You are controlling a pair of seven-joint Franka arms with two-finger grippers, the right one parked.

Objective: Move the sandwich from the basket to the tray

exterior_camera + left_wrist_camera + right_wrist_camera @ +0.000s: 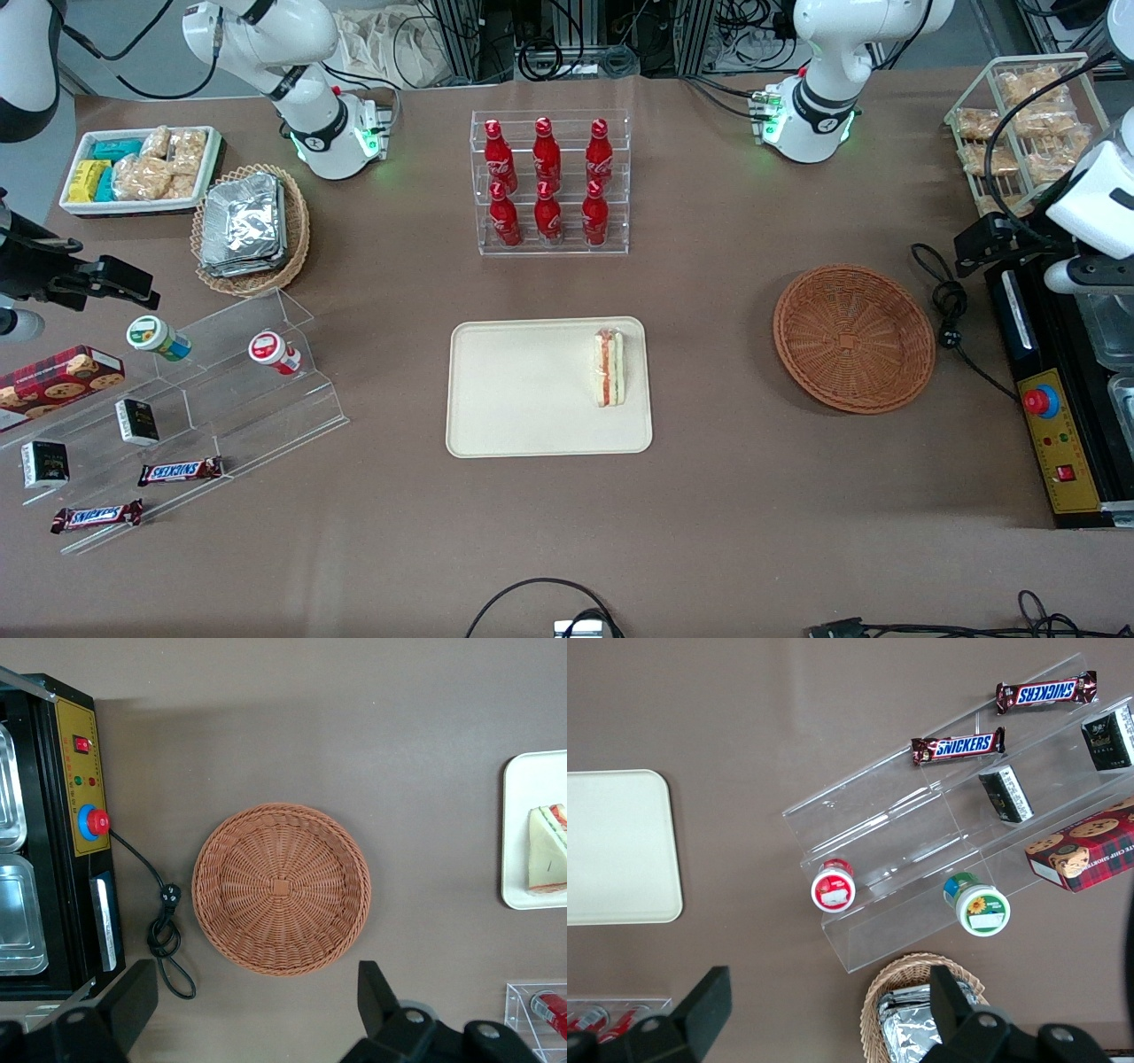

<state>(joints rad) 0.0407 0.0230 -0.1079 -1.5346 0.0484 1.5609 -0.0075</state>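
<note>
The sandwich (609,368) is a white-bread wedge with red and green filling. It stands on edge on the cream tray (523,390), near the tray's end toward the working arm. The wrist view catches the sandwich (547,849) and a strip of the tray (532,780). The reddish-brown wicker basket (853,338) sits on the table with nothing in it, and the wrist view looks straight down into the basket (282,888). My gripper (988,239) hangs high over the table beside the basket, toward the working arm's end. The gripper (257,1010) is open wide and holds nothing.
A black machine (1050,425) with a red button lines the working arm's end of the table, its cable (948,310) coiled beside the basket. A wire rack of bagged pastries (1019,124) stands farther from the camera. A rack of red bottles (549,182) stands past the tray.
</note>
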